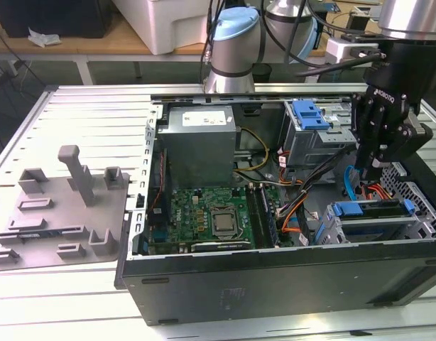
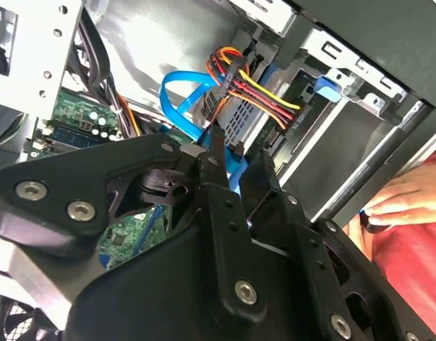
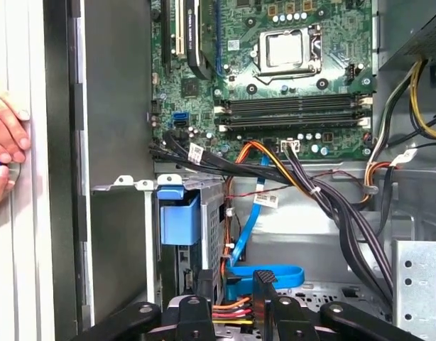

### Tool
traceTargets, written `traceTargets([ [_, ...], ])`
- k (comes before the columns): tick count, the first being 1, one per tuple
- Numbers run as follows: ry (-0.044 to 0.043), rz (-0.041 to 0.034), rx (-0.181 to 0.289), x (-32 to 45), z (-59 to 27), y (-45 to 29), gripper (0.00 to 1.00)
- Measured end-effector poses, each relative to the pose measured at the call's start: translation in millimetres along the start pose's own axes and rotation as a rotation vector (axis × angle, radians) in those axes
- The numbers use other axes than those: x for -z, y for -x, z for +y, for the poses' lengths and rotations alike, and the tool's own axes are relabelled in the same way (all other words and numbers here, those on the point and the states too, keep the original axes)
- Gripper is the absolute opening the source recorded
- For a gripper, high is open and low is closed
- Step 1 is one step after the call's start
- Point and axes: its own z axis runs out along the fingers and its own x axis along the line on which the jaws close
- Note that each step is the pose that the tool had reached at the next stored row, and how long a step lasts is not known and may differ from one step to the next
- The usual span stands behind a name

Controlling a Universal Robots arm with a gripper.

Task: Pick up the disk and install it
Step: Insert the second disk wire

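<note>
The disk sits in the grey drive cage (image 1: 410, 202) at the front corner of the open computer case, on the exterior view's right. Its blue carrier frame (image 1: 367, 210) lies flat in the cage. The carrier's blue end tab (image 3: 179, 217) sticks out of the cage and appears again in the second wrist view (image 2: 328, 89). My black gripper (image 1: 369, 170) hovers just above the cage, beside the blue data cable (image 3: 264, 275) and the bundle of red, yellow and orange power wires (image 2: 257, 96). Its fingers (image 3: 204, 295) stand apart with nothing held between them, so the gripper (image 3: 234, 284) is open.
A second grey cage with a blue latch (image 1: 309, 114) stands at the back of the case. The motherboard (image 1: 214, 220) and power supply (image 1: 200, 142) fill the middle. A person's hand (image 3: 5, 135) is beside the case. A grey fixture plate (image 1: 58, 213) lies on the exterior view's left.
</note>
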Motion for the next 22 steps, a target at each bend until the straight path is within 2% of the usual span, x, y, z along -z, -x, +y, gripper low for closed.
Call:
traceTargets([
  [6,-0.019,0.0099,-0.003,-1.4,1.3,4.1,0.36],
  [22,-0.0194,0.0207,-0.003,-0.3,5.1,8.2,0.36],
])
